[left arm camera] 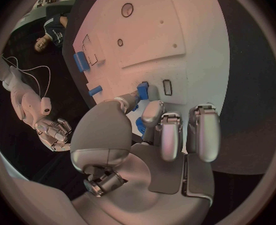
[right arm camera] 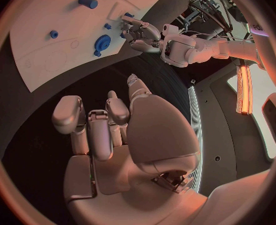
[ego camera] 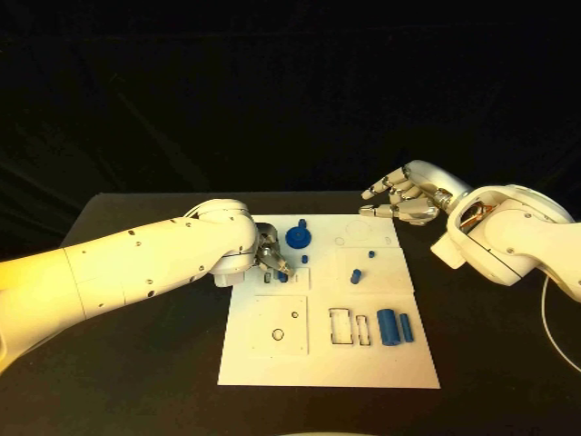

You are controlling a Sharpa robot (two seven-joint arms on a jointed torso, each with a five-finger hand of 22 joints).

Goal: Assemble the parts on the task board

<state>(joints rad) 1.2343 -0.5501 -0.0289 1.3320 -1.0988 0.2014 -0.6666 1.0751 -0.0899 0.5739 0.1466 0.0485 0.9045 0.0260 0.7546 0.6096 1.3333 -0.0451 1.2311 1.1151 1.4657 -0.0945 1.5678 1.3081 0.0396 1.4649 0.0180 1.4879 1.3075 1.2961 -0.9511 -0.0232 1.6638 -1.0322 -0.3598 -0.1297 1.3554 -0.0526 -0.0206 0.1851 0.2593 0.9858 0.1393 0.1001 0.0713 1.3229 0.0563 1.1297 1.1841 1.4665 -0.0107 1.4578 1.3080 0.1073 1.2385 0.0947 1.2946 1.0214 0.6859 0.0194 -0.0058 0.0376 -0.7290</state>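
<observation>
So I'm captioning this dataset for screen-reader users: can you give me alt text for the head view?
The robot's left hand holds a small blue part at the left edge of a white task board on a black table. The right hand hovers with nothing in it past the board's far right corner. More blue parts sit on the board, including two cylinders side by side.

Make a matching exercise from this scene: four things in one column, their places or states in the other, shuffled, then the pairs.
1. left hand
2. right hand
3. two blue cylinders
4. blue wheel part

A. off the board, past its far right corner, holding nothing
B. lying side by side near the board's right edge
C. at the board's left edge, fingers on a small blue part
D. near the board's far edge, left of the middle

Pairs: 1-C, 2-A, 3-B, 4-D
</observation>
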